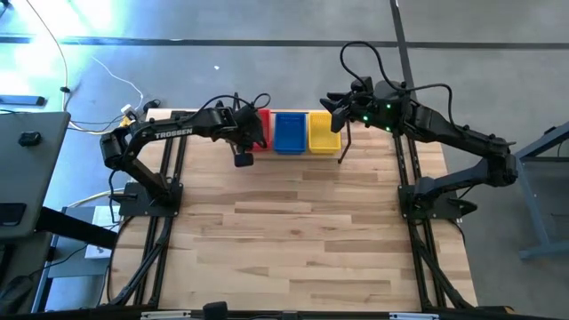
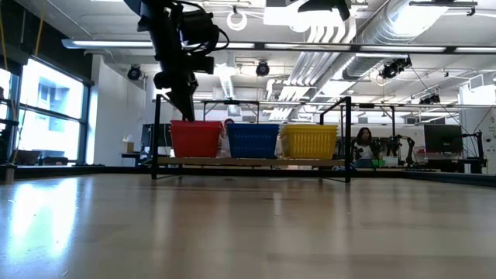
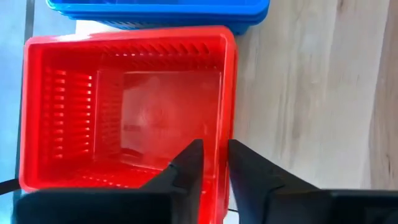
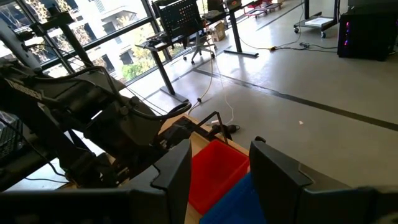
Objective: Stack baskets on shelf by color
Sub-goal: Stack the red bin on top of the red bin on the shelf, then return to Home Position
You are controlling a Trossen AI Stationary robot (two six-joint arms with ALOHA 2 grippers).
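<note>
Three groups of baskets stand side by side on the shelf [image 2: 248,162] at the table's far edge: red basket [image 3: 124,106], blue basket [image 1: 290,132] and yellow basket [image 1: 324,132]. In the low view each colour reads as one nested block; how many are in each I cannot tell. My left gripper [image 3: 216,155] is over the red basket's near-left corner, just opening around its wall. My right gripper [image 4: 219,162] hangs open in the air above the shelf's far side, near the yellow basket [image 2: 308,141], touching nothing. My left gripper is letting go of the red basket at the rim of its near wall [image 3: 225,134], close to the left corner. One finger [image 3: 186,165] is inside the basket and the other [image 3: 252,171] outside. The fingers come from above, pointing down. The basket stands upright on the shelf, level with the blue one.
Black wire posts [image 2: 348,139] rise at the shelf's ends. The wide wooden tabletop [image 1: 293,231] stretches from the shelf to the near edge. Cables lie on the floor beyond the far-left corner [image 1: 133,111]. People sit in the room behind the shelf [image 2: 361,143].
</note>
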